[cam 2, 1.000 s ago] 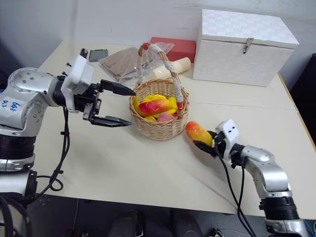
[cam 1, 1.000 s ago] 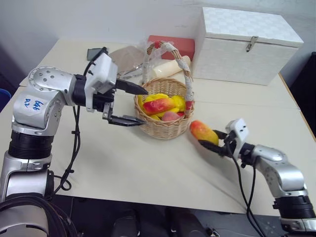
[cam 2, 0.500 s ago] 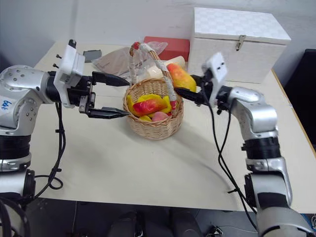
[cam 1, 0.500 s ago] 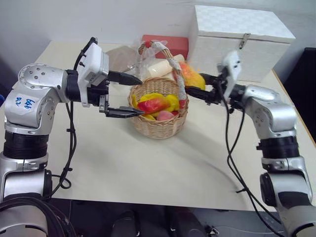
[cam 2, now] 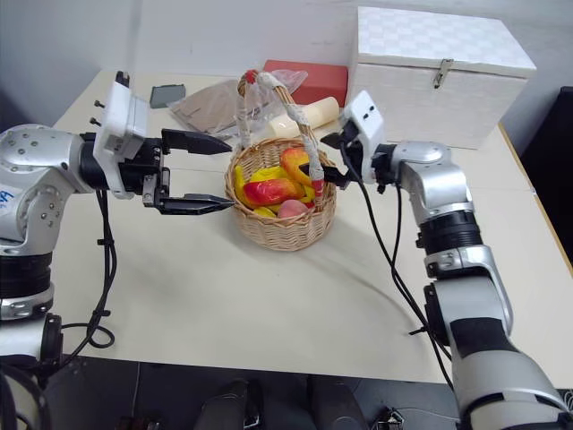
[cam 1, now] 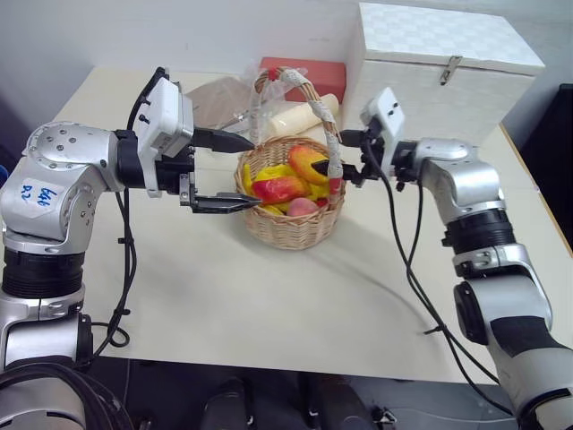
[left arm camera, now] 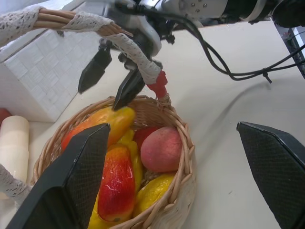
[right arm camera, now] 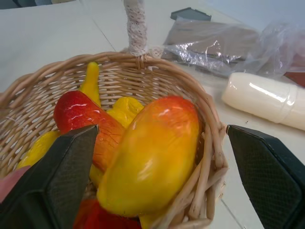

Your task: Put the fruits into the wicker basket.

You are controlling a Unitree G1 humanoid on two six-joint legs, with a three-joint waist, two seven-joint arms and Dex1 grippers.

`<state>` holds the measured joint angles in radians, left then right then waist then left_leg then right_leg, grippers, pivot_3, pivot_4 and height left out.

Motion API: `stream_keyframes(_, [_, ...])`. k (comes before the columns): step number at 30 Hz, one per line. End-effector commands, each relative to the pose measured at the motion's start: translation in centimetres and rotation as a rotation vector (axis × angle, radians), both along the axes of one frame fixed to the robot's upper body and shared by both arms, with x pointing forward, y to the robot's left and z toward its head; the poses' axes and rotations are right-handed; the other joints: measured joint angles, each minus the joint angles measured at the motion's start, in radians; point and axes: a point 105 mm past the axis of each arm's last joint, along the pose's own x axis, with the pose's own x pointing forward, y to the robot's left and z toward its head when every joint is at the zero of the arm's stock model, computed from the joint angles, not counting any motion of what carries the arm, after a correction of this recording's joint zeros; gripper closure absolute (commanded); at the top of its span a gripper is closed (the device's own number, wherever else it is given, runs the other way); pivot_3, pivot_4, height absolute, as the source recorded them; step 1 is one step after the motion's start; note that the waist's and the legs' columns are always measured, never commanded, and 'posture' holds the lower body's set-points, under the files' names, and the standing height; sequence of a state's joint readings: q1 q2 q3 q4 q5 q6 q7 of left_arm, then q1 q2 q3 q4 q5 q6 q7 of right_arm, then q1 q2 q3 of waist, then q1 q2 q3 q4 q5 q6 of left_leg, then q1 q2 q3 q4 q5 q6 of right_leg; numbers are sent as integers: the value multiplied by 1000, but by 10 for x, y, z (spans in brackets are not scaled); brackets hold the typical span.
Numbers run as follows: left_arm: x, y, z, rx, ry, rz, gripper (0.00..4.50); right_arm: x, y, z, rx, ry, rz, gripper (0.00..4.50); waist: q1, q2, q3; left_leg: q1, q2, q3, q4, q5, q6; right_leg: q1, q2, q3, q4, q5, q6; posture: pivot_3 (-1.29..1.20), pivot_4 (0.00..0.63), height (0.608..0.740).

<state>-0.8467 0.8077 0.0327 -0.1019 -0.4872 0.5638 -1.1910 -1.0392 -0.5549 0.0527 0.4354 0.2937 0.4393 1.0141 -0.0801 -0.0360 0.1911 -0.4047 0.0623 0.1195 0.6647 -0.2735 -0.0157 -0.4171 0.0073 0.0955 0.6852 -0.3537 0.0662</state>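
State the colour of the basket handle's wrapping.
White lace wrapping with red at its base, clearest in the left wrist view.

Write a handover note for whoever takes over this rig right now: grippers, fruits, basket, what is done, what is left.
Left gripper: open, empty, beside the wicker basket on its left.
Right gripper: open, empty, at the basket's right rim by the handle.
Fruits: the orange-yellow mango lies in the basket against the rim, on top of the red mango and the banana; a pinkish fruit is in there too.
Done: no fruit seen left on the table.
Left: pull both arms clear.
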Motion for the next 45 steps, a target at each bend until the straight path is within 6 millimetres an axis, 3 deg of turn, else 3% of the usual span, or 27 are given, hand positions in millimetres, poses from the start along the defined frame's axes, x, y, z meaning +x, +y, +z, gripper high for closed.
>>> stream_keyframes(1, [-3,2,11,-19,-44,4,0,-32,-22,30,50,-84,16,18,3,0,0,0,0,-1,0,0,0,0,0,-1,0,0,0,0,150,740])
stream_keyframes(5, [-1,0,11,-26,-41,-6,0,-61,-38,17,59,-62,-33,18,-2,0,0,0,0,-2,0,0,0,2,0,-1,-2,0,0,0,150,740])
stream_keyframes(8, [2,-2,11,-30,-40,-15,0,-87,-26,-1,102,-20,2,18,-5,0,0,2,0,-2,0,0,-1,3,1,-1,-1,0,0,0,150,740])
stream_keyframes(11, [5,-4,12,-32,-39,-17,0,-102,-2,-10,153,1,43,18,-15,0,0,3,0,-1,0,2,-1,2,1,1,3,0,0,0,150,740])
stream_keyframes(15, [6,-5,14,-32,-41,-33,0,-98,23,-10,213,-9,34,18,-19,0,0,6,0,-1,0,4,-2,4,2,1,5,1,-1,0,150,740])
stream_keyframes(22, [7,-6,16,-30,-48,-38,0,-75,44,-12,284,18,-3,18,-13,0,0,6,0,-1,-1,4,-2,3,1,1,4,1,-1,0,150,740])
stream_keyframes(25, [7,-6,16,-29,-51,-37,0,-69,47,-16,291,32,-30,606,-8,0,0,2,0,-1,-1,4,-2,1,1,1,3,1,-1,0,150,740])
stream_keyframes(36, [8,-7,15,-41,-52,-37,0,-72,47,-24,238,-7,-32,4284,-5,0,0,1,0,-1,-1,4,-2,0,1,0,3,1,-1,0,150,740])
stream_keyframes(40, [9,-13,15,-69,-52,-62,0,-79,24,-12,264,-53,-70,4293,-3,0,0,1,0,-1,-1,4,-2,0,1,0,3,1,-1,0,150,740])
stream_keyframes(43, [9,-17,16,-96,-46,-74,0,-98,6,7,339,-74,-39,4293,8,0,0,-1,0,-2,-1,4,-1,0,1,-1,1,1,-1,0,150,740])
stream_keyframes(45, [9,-19,15,-101,-36,-91,0,-116,-18,19,364,-93,-43,4293,11,0,0,-1,-1,-2,-1,3,0,0,0,-1,0,1,-1,0,150,740])
